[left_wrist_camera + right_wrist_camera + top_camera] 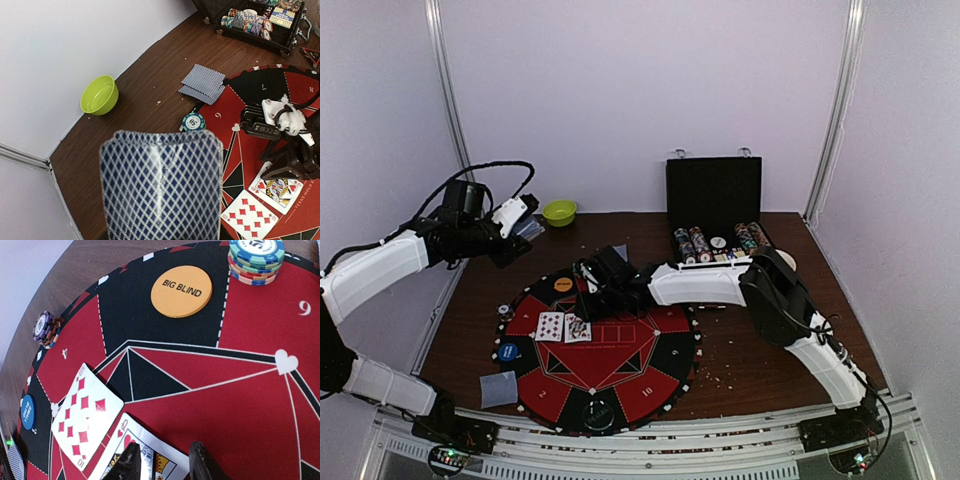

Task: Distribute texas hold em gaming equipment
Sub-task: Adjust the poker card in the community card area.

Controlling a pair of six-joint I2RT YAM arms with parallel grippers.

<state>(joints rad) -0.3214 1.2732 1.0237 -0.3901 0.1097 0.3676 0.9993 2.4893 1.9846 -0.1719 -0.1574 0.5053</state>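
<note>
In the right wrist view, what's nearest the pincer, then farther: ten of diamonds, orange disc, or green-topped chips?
1. White ten of diamonds card, left of the right pincer.
2. Round orange Big Blind disc, ahead.
3. Green-topped striped chip stack, top right.

Ten of diamonds (86, 415) and queen of hearts (142, 455) are laid face up, side by side, on the red-black round mat (620, 370). An orange "BIG BLIND" disc (181, 291), a blue disc (28, 411) and two striped chip stacks (256, 260) are set near its rim. Two face-down cards (202, 83) are overlapped on the table (150, 100) just off the mat, more chips (255, 20) are racked in the open case (713, 190), and two blue-diamond-backed cards are held raised in the left hand (523, 224).
</note>
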